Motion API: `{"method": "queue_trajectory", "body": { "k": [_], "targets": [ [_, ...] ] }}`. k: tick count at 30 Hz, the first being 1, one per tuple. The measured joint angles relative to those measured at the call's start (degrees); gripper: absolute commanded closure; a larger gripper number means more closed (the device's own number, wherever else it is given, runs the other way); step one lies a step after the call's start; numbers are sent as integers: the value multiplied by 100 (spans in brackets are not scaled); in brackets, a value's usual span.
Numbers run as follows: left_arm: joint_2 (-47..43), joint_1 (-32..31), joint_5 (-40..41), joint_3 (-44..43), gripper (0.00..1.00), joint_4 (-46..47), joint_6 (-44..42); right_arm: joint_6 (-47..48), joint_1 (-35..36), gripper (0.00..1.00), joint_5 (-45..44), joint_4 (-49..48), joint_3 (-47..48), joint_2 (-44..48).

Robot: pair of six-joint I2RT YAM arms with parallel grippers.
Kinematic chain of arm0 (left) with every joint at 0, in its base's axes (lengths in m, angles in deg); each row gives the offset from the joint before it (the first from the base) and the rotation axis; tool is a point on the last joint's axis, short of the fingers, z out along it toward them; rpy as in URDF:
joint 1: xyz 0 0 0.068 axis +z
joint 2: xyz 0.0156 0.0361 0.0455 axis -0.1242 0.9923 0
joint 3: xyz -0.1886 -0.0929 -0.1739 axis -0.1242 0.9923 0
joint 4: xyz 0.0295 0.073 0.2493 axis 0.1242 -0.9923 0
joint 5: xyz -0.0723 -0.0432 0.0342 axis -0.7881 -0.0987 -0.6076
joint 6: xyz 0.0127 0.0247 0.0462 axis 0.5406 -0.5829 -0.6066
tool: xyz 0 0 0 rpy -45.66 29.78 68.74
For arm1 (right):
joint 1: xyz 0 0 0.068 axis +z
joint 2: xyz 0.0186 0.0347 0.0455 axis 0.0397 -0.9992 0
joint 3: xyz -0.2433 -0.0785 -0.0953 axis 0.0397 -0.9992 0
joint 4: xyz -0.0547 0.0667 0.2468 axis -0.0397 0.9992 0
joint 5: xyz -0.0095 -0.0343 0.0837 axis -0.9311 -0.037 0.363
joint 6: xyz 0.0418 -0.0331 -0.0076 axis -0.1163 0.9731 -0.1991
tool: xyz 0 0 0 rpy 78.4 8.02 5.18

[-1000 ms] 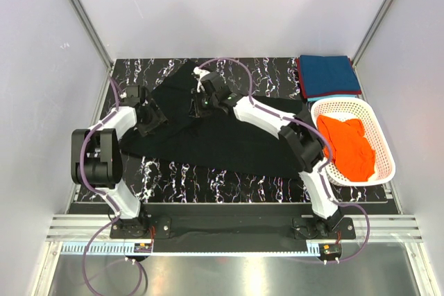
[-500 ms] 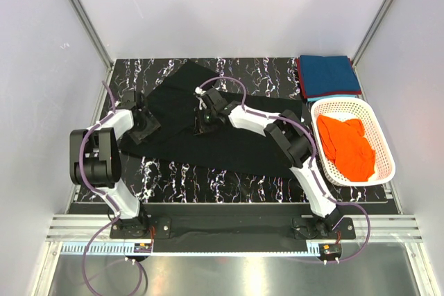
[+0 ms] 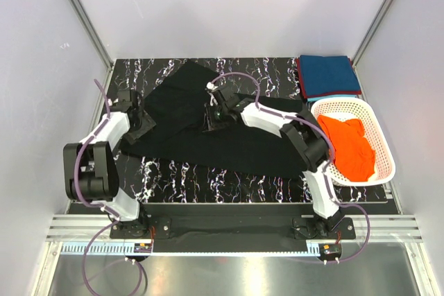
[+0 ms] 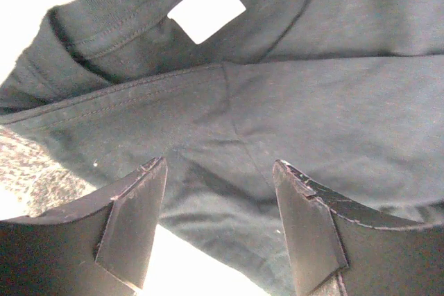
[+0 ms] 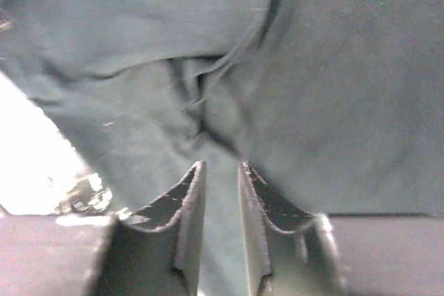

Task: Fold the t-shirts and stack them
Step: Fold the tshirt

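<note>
The black t-shirt (image 3: 229,140) lies spread across the middle of the table, one part reaching to the back (image 3: 187,77). My left gripper (image 3: 141,121) hangs low over its left edge, jaws wide apart (image 4: 220,164), nothing between them; the collar with its white label (image 4: 207,8) lies just ahead. My right gripper (image 3: 214,121) rests on the shirt's middle, jaws a narrow gap apart (image 5: 222,164) over puckered cloth (image 5: 201,119). The teal-blue t-shirt (image 3: 329,74) lies folded on the dark red one (image 3: 300,81) at the back right. The orange t-shirt (image 3: 347,147) sits crumpled in the basket.
The white lattice basket (image 3: 385,150) stands at the right edge, close to the right arm's elbow (image 3: 309,145). The black marbled table (image 3: 208,178) ends at a metal rail in front. Grey walls close in on the left, back and right.
The right gripper came down and toward the front with the cloth, then shifted right, and its jaws parted slightly. The shirt now lies flatter. The left gripper drew a little left.
</note>
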Motion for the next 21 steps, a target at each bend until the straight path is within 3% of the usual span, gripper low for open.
{"method": "queue_trajectory", "body": {
  "k": [4, 8, 13, 21],
  "targets": [
    [-260, -66, -20, -61, 31, -2, -74, -459, 2, 54, -195, 24, -223, 568],
    [-264, -243, -299, -103, 31, 72, -192, -1515, 4, 50, -656, -26, -245, 769],
    [-111, -363, -1038, -190, 34, 431, -498, -2870, 72, 48, -1078, 0, -243, 616],
    [960, -365, -1784, -1266, 37, 835, -1237, -3617, 323, 49, -1379, 20, 136, 44]
  ]
}}
